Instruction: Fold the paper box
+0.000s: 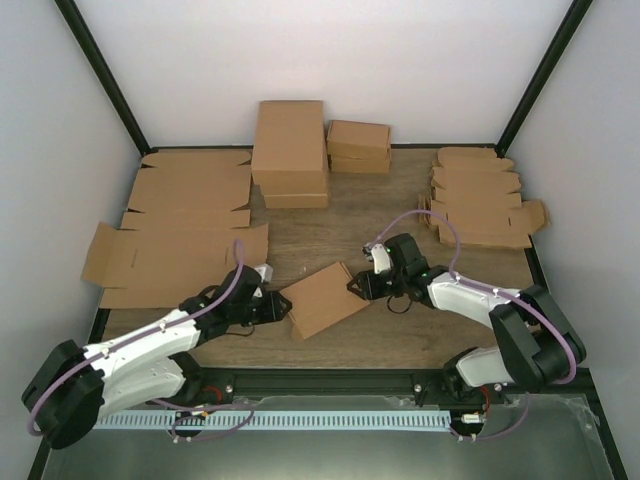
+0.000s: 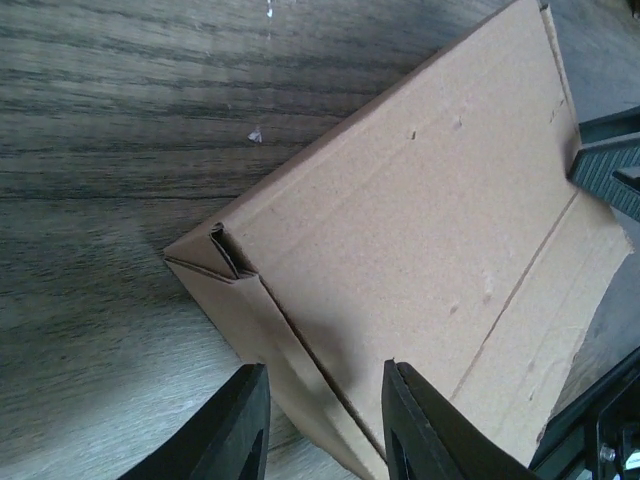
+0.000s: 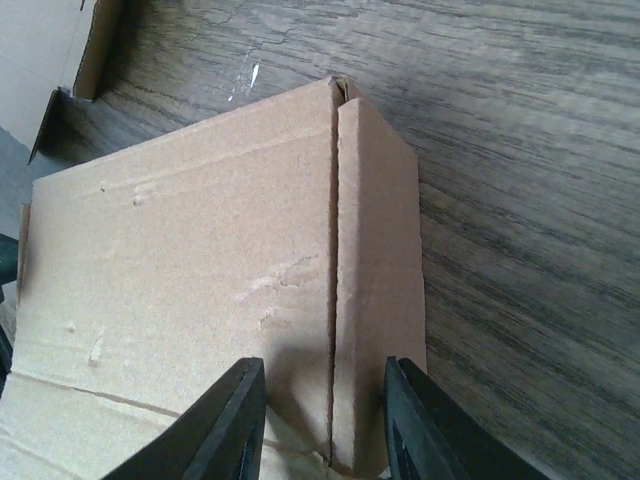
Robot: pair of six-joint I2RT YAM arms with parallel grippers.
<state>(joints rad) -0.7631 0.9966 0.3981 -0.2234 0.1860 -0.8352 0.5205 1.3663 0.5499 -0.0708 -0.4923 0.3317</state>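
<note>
Wood-grain table (image 1: 330, 225) carries the paper box (image 1: 322, 297) at its centre, skewed, its 8 o'clock end between the part-spread fingers of the left gripper (image 1: 279, 305) and its 3 o'clock end between those of the right gripper (image 1: 357, 287). Whether either pinches the cardboard cannot be told, since both wrist views crop the fingers. Flat cardboard sheets (image 1: 175, 240) lie at 10 o'clock, folded boxes (image 1: 290, 150) at 12, stacked die-cut blanks (image 1: 480, 200) at 2.

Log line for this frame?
small brown cardboard box; left end effector astride left side; right end effector astride right side; grips unclear

Matt cardboard paper box (image 1: 322, 298); woodgrain table (image 1: 430, 338)
</note>
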